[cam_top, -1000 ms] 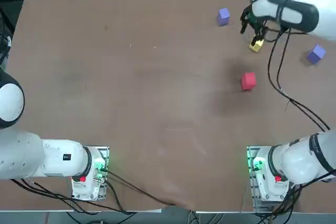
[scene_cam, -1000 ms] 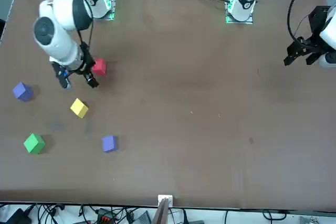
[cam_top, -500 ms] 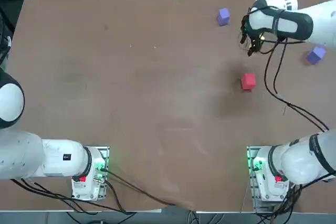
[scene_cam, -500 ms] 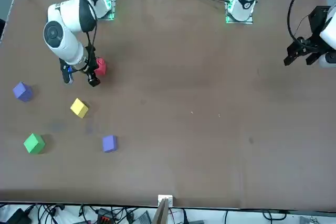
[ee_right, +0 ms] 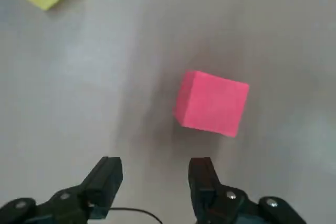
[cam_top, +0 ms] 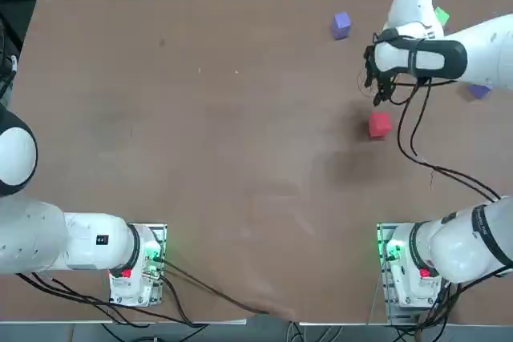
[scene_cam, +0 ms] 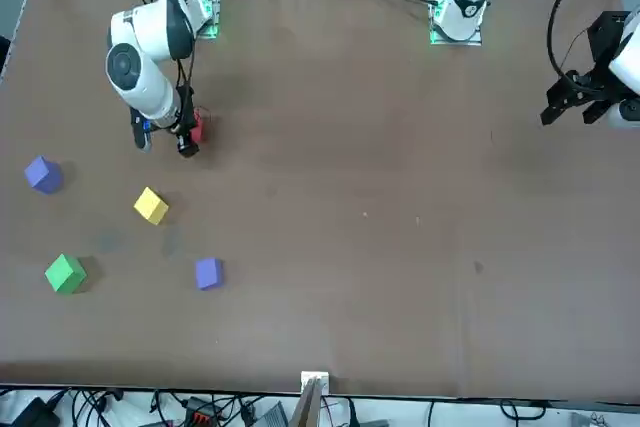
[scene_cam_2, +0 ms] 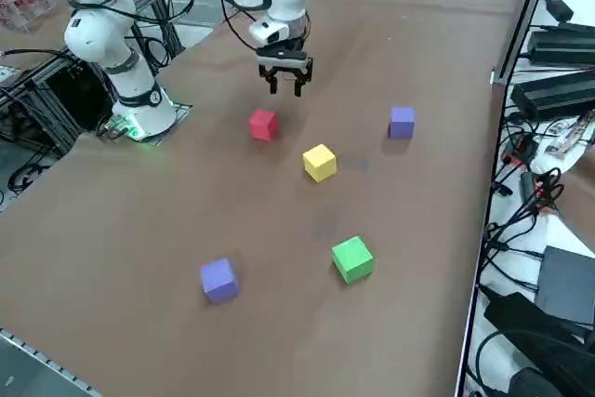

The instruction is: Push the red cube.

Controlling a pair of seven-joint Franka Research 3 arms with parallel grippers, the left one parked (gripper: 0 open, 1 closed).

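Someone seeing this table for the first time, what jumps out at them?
The red cube stands alone on the brown table, with the right gripper poised just beyond it, fingers open and not touching it. Farther toward the table's far edge lie a yellow cube, a green cube and two purple cubes.

Small solid red cube (cam_top: pixel 379 124) (scene_cam: pixel 195 127) (scene_cam_2: pixel 263 125) (ee_right: pixel 212 103), plain matte faces, flat on the brown tabletop (cam_top: pixel 240 118), one face up, untouched. Lies in the right half, about midway between the far edge and the near one, well in from the right edge, turned slightly askew to the tabletop's edges.
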